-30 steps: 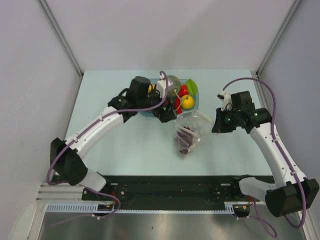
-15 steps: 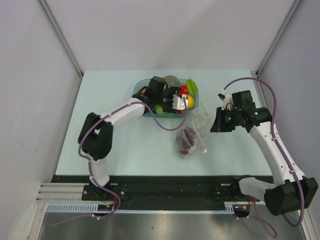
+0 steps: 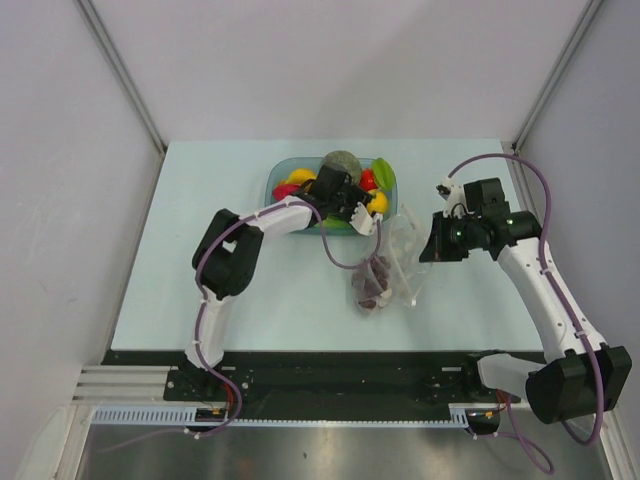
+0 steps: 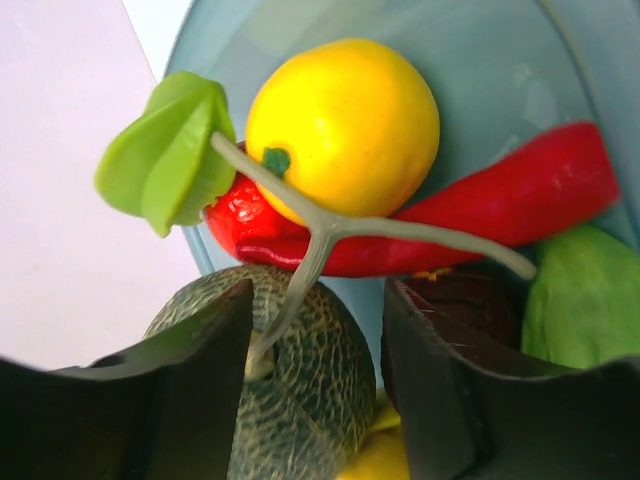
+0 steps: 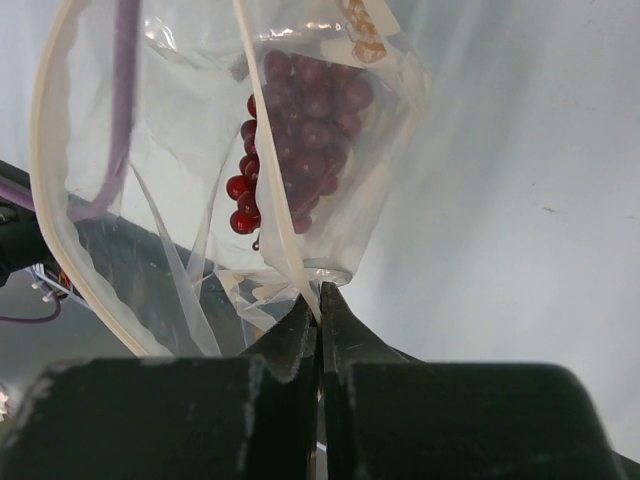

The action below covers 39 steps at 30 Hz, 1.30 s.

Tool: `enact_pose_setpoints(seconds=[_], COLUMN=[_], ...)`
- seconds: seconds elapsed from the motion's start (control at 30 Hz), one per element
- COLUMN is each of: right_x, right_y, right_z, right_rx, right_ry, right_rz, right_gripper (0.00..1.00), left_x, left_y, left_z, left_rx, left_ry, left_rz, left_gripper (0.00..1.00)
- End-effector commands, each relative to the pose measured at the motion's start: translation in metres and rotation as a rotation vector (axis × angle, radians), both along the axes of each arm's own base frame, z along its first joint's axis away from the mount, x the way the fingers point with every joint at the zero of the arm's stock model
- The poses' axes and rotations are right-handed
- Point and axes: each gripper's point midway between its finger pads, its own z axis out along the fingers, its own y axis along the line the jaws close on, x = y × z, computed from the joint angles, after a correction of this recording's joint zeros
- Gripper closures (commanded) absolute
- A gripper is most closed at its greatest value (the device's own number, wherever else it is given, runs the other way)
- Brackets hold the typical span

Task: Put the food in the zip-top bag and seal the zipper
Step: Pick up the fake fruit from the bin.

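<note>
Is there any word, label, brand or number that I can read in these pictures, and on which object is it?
No readable text.
The zip-top bag has one small golden mark, too blurred to read.
The blue bowl shows no writing.

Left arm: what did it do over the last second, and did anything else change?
The left arm folded its elbow inward and swung the left gripper rightward across the bowl; its open jaws now straddle the melon's stem. Nothing was taken hold of or let go. The right gripper stayed shut on the bag's edge, grapes inside; the bag barely shifted.
</note>
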Motion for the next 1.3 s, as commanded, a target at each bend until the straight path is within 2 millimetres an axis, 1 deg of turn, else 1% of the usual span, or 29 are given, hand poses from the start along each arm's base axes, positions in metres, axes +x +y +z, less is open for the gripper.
enact_pose_setpoints(seconds=[0.0, 0.07, 0.1, 0.13, 0.17, 0.2, 0.23, 0.27, 0.3, 0.33, 0.37, 0.43, 0.47, 0.57, 0.6, 0.67, 0.73, 0.8, 0.83, 0.9, 0.93, 1.0, 1.03, 1.1, 1.13, 1.17, 1.2, 1.23, 1.27], right_x=[0.011, 0.011, 0.012, 0.014, 0.014, 0.016, 0.017, 0.018, 0.020, 0.021, 0.022, 0.027, 0.028, 0.033, 0.033, 0.034, 0.033, 0.033, 0.032, 0.034, 0.036, 0.042, 0.045, 0.048, 0.051, 0.052, 0.055, 0.056, 0.056], right_y=[0.004, 0.004, 0.005, 0.006, 0.006, 0.007, 0.009, 0.012, 0.014, 0.016, 0.021, 0.027, 0.033, 0.040, 0.046, 0.053, 0.065, 0.077, 0.081, 0.090, 0.096, 0.103, 0.108, 0.116, 0.119, 0.120, 0.121, 0.121, 0.121], right_z=[0.015, 0.017, 0.018, 0.018, 0.020, 0.022, 0.023, 0.024, 0.027, 0.029, 0.028, 0.036, 0.037, 0.047, 0.047, 0.052, 0.053, 0.053, 0.053, 0.055, 0.053, 0.054, 0.046, 0.046, 0.039, 0.039, 0.040, 0.039, 0.037], right_rx=[0.030, 0.033, 0.035, 0.037, 0.043, 0.048, 0.055, 0.060, 0.066, 0.070, 0.069, 0.074, 0.074, 0.077, 0.080, 0.093, 0.106, 0.124, 0.134, 0.166, 0.184, 0.216, 0.226, 0.262, 0.263, 0.266, 0.265, 0.262, 0.259], right_ry=[-0.046, -0.047, -0.050, -0.051, -0.052, -0.058, -0.058, -0.062, -0.071, -0.078, -0.077, -0.101, -0.104, -0.131, -0.133, -0.137, -0.144, -0.138, -0.131, -0.116, -0.093, -0.065, -0.029, 0.012, 0.039, 0.046, 0.043, 0.042, 0.048], right_rz=[-0.004, 0.000, 0.002, 0.002, 0.003, 0.004, 0.009, 0.018, 0.023, 0.032, 0.048, 0.061, 0.080, 0.095, 0.109, 0.115, 0.139, 0.152, 0.156, 0.149, 0.153, 0.130, 0.131, 0.126, 0.126, 0.124, 0.126, 0.127, 0.128], right_gripper=[1.00, 1.00, 1.00, 1.00, 1.00, 1.00, 1.00, 1.00, 1.00, 1.00, 1.00, 1.00, 1.00, 1.00, 1.00, 1.00, 1.00, 1.00, 1.00, 1.00, 1.00, 1.00, 1.00, 1.00, 1.00, 1.00, 1.00, 1.00, 1.00], left_x=[0.020, 0.018, 0.016, 0.012, 0.008, 0.003, -0.001, -0.008, -0.012, -0.014, -0.018, -0.017, -0.018, -0.010, -0.011, -0.009, -0.012, -0.016, -0.027, -0.041, -0.055, -0.073, -0.085, -0.100, -0.109, -0.121, -0.134, -0.143, -0.159], left_y=[-0.016, -0.019, -0.020, -0.020, -0.019, -0.018, -0.017, -0.013, -0.011, -0.010, -0.006, 0.001, 0.004, 0.017, 0.022, 0.034, 0.048, 0.061, 0.068, 0.074, 0.079, 0.081, 0.084, 0.082, 0.080, 0.080, 0.074, 0.069, 0.063], left_z=[0.022, 0.032, 0.036, 0.050, 0.052, 0.060, 0.082, 0.085, 0.093, 0.103, 0.118, 0.136, 0.150, 0.182, 0.199, 0.227, 0.262, 0.281, 0.306, 0.318, 0.340, 0.348, 0.363, 0.365, 0.365, 0.372, 0.378, 0.371, 0.381], left_rx=[-0.018, -0.038, -0.053, -0.068, -0.078, -0.103, -0.138, -0.152, -0.175, -0.204, -0.237, -0.279, -0.315, -0.404, -0.440, -0.525, -0.604, -0.694, -0.743, -0.812, -0.856, -0.930, -0.969, -1.038, -1.078, -1.105, -1.124, -1.147, -1.172], left_ry=[-0.130, -0.121, -0.103, -0.098, -0.085, -0.075, -0.097, -0.080, -0.075, -0.084, -0.084, -0.089, -0.085, -0.088, -0.095, -0.066, -0.075, -0.019, -0.021, 0.071, 0.079, 0.201, 0.223, 0.365, 0.451, 0.487, 0.529, 0.610, 0.633], left_rz=[-0.032, -0.034, -0.035, -0.037, -0.039, -0.040, -0.041, -0.038, -0.045, -0.040, -0.027, -0.007, 0.012, 0.068, 0.082, 0.132, 0.167, 0.225, 0.232, 0.271, 0.269, 0.298, 0.295, 0.328, 0.343, 0.334, 0.294, 0.303, 0.261], left_gripper=[0.48, 0.67, 0.82, 0.88, 0.94, 1.00, 1.00, 1.00, 1.00, 1.00, 1.00, 1.00, 1.00, 1.00, 1.00, 1.00, 1.00, 1.00, 1.00, 1.00, 1.00, 1.00, 1.00, 1.00, 1.00, 1.00, 1.00, 1.00, 1.00])
